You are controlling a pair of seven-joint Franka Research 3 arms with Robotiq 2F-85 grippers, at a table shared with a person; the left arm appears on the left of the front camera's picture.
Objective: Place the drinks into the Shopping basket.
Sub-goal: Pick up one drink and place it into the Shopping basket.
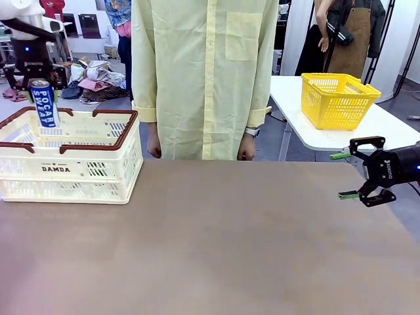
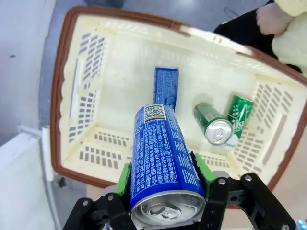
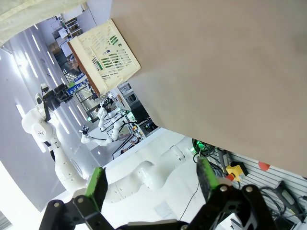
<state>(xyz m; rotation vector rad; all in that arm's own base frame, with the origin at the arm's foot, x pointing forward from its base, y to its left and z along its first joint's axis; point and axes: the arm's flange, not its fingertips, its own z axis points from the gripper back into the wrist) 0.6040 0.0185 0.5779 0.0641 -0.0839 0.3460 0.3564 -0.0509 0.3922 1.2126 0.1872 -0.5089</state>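
Blue drink can (image 2: 160,158) — pinched in left end effector (image 2: 163,184) — hangs above Shopping basket (image 2: 62,96).

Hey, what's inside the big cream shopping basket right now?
In the Shopping basket lie two green cans and a blue can on the floor. The held blue can in the left gripper covers part of the floor.
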